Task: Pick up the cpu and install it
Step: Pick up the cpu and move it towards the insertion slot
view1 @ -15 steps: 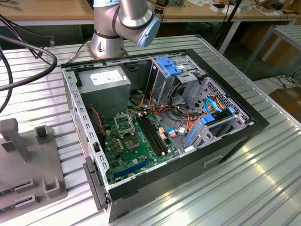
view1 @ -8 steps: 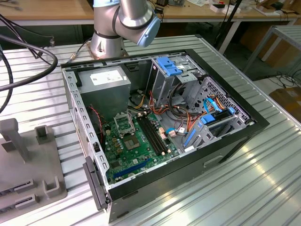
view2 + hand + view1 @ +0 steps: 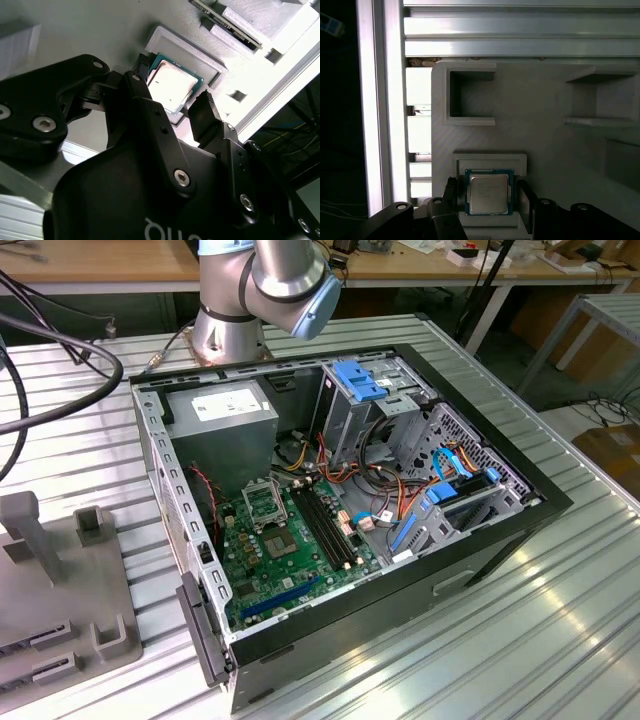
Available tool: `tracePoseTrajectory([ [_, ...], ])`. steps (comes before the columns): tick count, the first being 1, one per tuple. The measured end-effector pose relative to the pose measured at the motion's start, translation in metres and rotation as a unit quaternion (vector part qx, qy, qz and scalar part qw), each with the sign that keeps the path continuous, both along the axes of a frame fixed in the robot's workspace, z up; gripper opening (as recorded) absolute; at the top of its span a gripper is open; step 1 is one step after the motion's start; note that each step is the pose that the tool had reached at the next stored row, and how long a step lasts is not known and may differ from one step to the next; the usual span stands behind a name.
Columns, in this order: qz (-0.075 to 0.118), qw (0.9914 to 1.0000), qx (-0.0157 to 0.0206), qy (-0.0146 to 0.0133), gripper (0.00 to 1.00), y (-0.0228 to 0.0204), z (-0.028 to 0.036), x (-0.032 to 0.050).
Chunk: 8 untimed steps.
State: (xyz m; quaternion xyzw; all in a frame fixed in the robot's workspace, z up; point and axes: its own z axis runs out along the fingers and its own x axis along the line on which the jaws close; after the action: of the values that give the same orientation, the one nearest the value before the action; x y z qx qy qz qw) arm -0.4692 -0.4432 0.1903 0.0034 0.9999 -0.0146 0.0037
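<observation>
Subject: cpu (image 3: 489, 193). It lies flat, metal lid up, in a shallow walled pocket (image 3: 490, 159) of the grey tray (image 3: 545, 150), near one edge of the tray where it meets the ribbed metal table (image 3: 520, 47). It appears level and fully seated, with a green board margin showing around the lid in both wrist views.

Handling, as judged: light, thin and rigid. The polished lid looks slippery and gives little purchase from above. The underside contacts are presumably delicate, so tilt or scraping against the pocket wall is the risk. The sound hold is on two opposite edges of the green board, squarely, with modest force.

Gripper (image 3: 488, 196): jaws open and holding nothing. One finger stands on each side of the cpu, and the fingers (image 3: 451, 192) are low at pocket level. A narrow gap shows between each finger and the chip edge, so no contact is evident. The second wrist view confirms the straddle, with the cpu between the black tips.

Surroundings: in the exterior view the tray sits at the exterior view's left, beside the open case (image 3: 500, 530) on the same table.
</observation>
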Motion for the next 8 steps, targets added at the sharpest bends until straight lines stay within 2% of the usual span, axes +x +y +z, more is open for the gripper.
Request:
tracePoseTrajectory([
  [8, 0.003, 1.0, 0.0, -0.0001, 0.58, 0.0, -0.0001, 0.0001],
])
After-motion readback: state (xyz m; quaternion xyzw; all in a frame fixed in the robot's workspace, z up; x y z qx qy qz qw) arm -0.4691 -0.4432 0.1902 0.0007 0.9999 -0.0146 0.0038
